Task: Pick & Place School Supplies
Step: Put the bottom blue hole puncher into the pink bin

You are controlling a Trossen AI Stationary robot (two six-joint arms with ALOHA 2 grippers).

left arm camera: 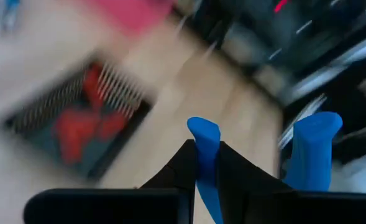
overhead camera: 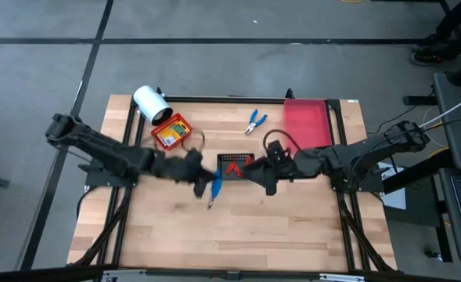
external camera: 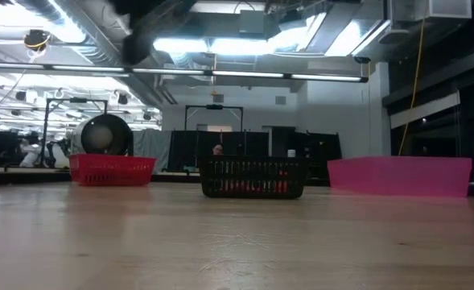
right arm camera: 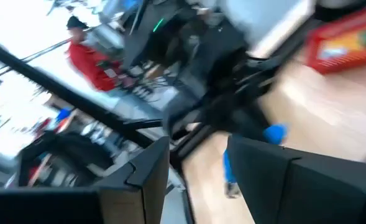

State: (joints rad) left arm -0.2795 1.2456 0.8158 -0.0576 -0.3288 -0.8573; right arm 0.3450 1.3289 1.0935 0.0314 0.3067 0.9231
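Observation:
My left gripper (overhead camera: 205, 177) hovers just left of the black tray (overhead camera: 236, 166) and is shut on blue-handled pliers (overhead camera: 215, 188). In the left wrist view the pliers' two blue handles stand up past my fingers, with the tray (left arm camera: 77, 124) and its red pieces (left arm camera: 77, 127) behind. My right gripper (overhead camera: 265, 180) is open at the tray's right side, touching nothing; its fingers (right arm camera: 151, 165) frame the left arm and the pliers (right arm camera: 273, 132). A second pair of pliers (overhead camera: 254, 120) lies on the table. A yellow-orange box (overhead camera: 171, 131) sits in the red basket (overhead camera: 185, 145). My left gripper pinches one blue handle (left arm camera: 205, 155) of the pliers between its two fingers (left arm camera: 232, 171). The other handle (left arm camera: 313, 155) stands free beside them. In the high view the pliers' metal tip (overhead camera: 210, 205) points toward the table's near edge.
A white roll (overhead camera: 149, 102) sits at the far left corner, against the red basket (external camera: 112, 169). The pink tray (overhead camera: 307, 121) lies at the far right. The near half of the wooden table (overhead camera: 230, 235) is bare. A person in red (right arm camera: 89, 59) shows in the room beyond.

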